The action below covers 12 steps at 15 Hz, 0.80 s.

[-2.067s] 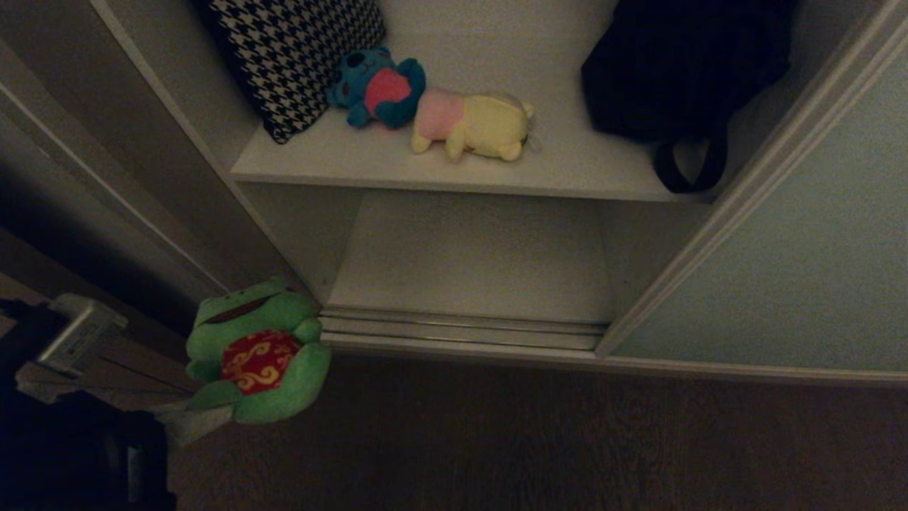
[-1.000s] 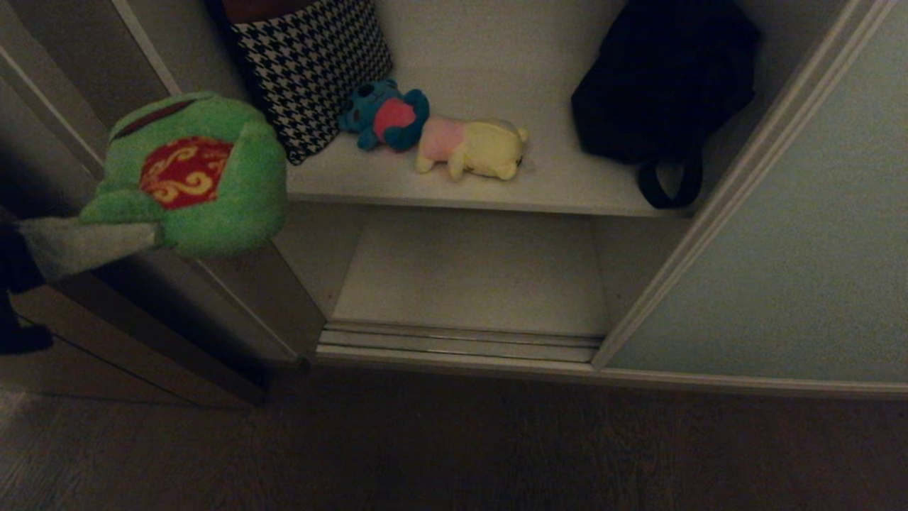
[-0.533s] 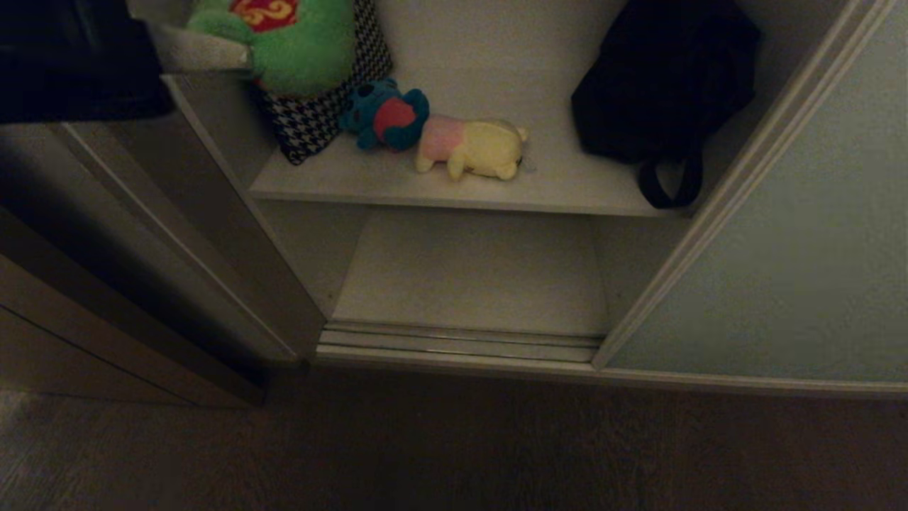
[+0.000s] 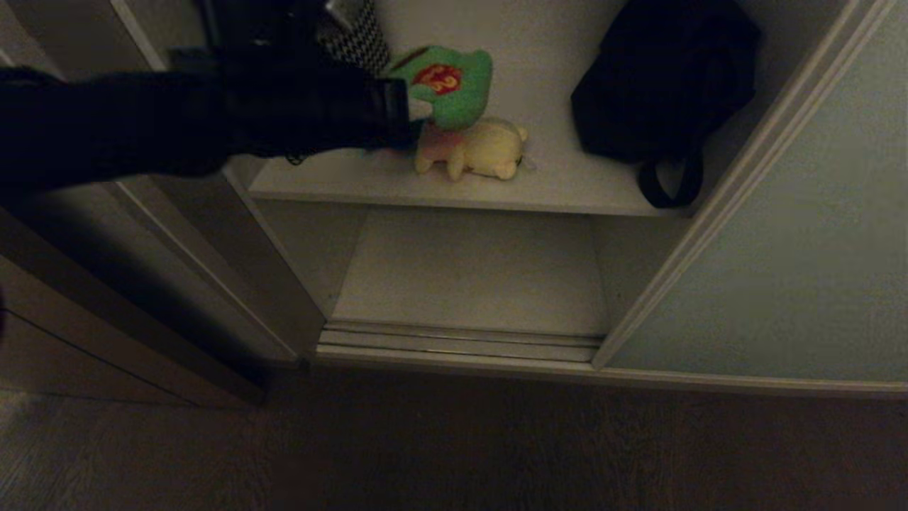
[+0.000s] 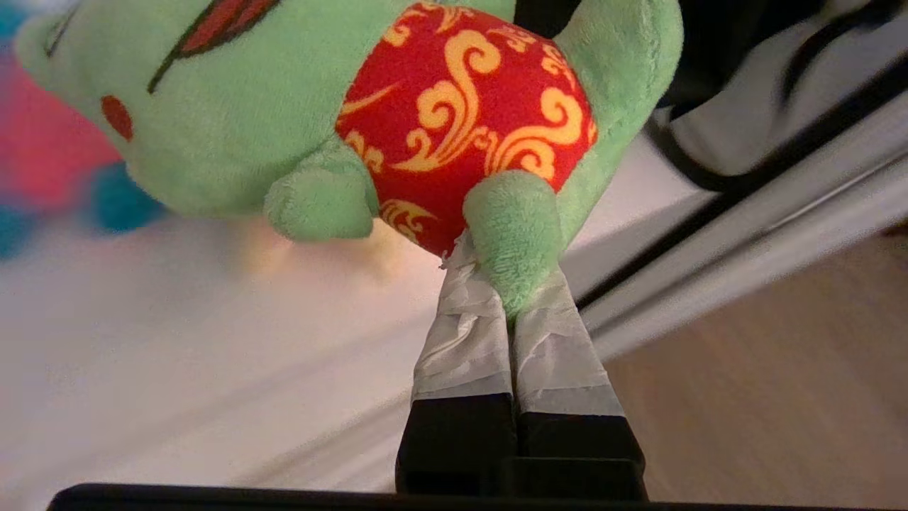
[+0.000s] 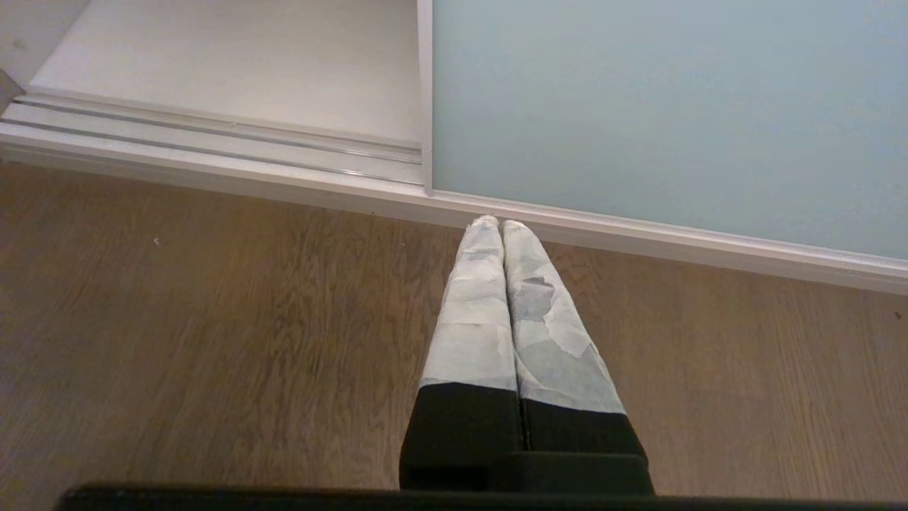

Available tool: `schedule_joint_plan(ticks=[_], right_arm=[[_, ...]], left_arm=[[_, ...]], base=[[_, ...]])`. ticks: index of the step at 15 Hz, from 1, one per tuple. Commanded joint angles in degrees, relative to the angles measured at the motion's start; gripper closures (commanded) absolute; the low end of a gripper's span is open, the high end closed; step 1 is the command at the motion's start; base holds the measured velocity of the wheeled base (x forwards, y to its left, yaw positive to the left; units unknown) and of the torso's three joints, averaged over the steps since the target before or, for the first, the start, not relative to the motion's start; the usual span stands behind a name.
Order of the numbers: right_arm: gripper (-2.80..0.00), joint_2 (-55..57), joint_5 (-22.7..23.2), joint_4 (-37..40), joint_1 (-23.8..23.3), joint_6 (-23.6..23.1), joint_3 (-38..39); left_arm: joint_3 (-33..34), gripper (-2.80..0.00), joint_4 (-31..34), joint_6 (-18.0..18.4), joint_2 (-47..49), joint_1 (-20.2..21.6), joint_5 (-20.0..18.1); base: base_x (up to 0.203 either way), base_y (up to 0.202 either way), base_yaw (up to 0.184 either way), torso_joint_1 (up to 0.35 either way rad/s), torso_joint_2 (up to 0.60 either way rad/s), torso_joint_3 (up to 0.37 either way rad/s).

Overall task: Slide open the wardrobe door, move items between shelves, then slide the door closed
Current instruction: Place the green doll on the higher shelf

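Dim head view, perhaps underexposed.

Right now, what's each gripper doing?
Left gripper: shut on the green toy, over the upper shelf.
Right gripper: shut, empty, above the floor by the door.

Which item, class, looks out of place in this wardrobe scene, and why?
The green toy: it hangs in the air above the cream-yellow toy on the upper shelf, pinched by one foot in the left gripper. Nothing else stands out.
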Motion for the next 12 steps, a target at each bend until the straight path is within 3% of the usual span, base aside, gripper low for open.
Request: schedule_joint_plan(ticks=[1,5,7,12], right_arm=[[0.00,0.0,0.0,0.0,0.0,0.0,0.0],[0.00,-0.1,0.0,0.0,0.0,0.0,0.0],[0.00,0.0,0.0,0.0,0.0,0.0,0.0],[0.00,0.0,0.0,0.0,0.0,0.0,0.0]], left_arm=[[-1.2,0.00,-10.3,0.7,12.0,-1.6,2.0],[-0.8,0.00,-24.9,-0.7,13.8,-2.1,14.4],[0.8,0.00,-30.7,-0.6,11.6,-2.5,15.8],[4.0,0.00,-31.7,-0.4,8.9,-3.0,15.8]], base=[[0.000,0.000,0.000,0.000,0.00,0.000],[0.000,0.000,0.000,0.000,0.00,0.000],[0.000,0.000,0.000,0.000,0.00,0.000],[0.000,0.000,0.000,0.000,0.00,0.000]])
